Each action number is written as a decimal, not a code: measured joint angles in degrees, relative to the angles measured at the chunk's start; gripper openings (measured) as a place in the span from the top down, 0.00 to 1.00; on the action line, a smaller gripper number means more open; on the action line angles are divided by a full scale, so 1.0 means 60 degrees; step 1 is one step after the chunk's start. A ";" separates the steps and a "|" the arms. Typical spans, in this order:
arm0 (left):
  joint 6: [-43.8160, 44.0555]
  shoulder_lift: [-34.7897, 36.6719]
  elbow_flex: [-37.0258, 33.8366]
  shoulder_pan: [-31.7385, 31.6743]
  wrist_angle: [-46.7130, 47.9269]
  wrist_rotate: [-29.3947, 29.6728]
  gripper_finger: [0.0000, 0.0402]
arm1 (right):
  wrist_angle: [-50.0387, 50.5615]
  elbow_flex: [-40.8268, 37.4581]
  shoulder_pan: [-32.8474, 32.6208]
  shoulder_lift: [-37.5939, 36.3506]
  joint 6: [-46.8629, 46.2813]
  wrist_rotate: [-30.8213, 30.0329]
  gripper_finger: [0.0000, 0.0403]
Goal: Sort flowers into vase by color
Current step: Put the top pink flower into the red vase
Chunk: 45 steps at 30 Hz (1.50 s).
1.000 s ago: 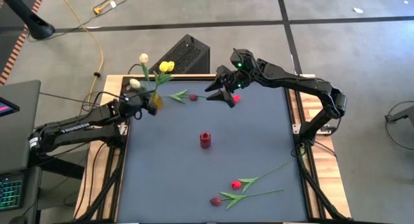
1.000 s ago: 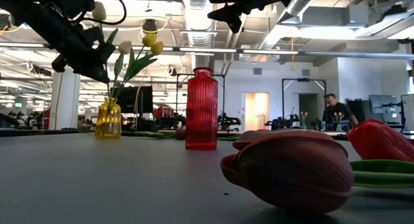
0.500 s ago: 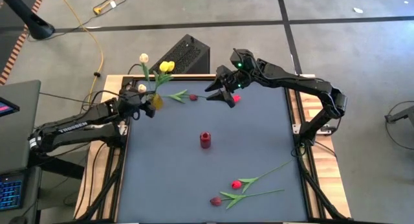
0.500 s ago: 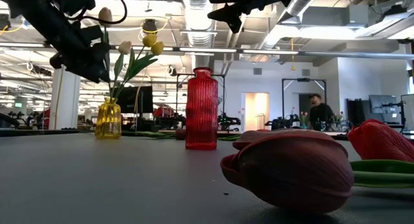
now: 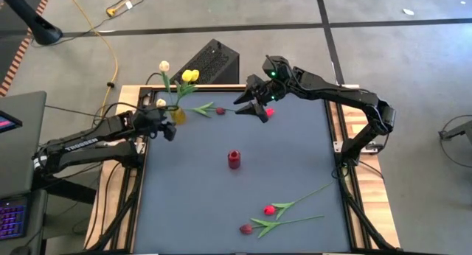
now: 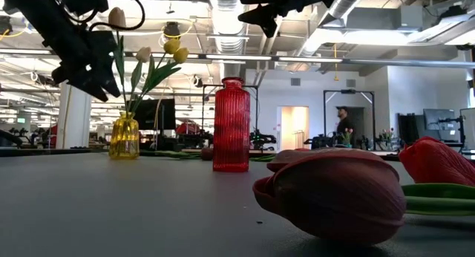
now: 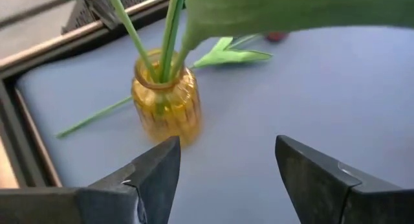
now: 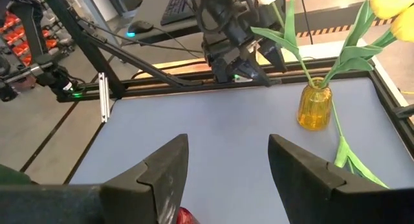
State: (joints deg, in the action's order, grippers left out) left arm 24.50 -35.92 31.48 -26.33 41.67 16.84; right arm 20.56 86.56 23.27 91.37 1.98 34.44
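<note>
Both claws are standing partly open and holding nothing: the left gripper [image 5: 169, 130] is hovering just beside the yellow vase [image 5: 178, 114] with its pale flowers [image 5: 190, 76] at the table's far left corner, while the right gripper [image 5: 251, 107] is hanging over a red tulip [image 5: 269, 112] by the far edge. More red tulips [image 5: 268, 209] are lying near the front edge, well apart from the red vase [image 5: 234, 159] mid-table. These flowers are probably handling light and floppy, with soft heads, so taking the thin stem just below the head looks best.

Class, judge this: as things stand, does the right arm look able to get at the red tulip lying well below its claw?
Probably yes: the right claw hangs open well above the red tulip, with nothing between them.
</note>
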 joint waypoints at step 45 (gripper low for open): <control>0.2534 -0.0012 0.0809 0.0474 0.2311 -0.6255 0.52 | 0.1165 0.0000 0.0553 0.0004 0.1001 -0.0004 0.41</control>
State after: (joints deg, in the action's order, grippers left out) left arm 39.70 -35.99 36.34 -23.49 55.53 -20.69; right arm 27.54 86.56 26.59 91.39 7.99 34.41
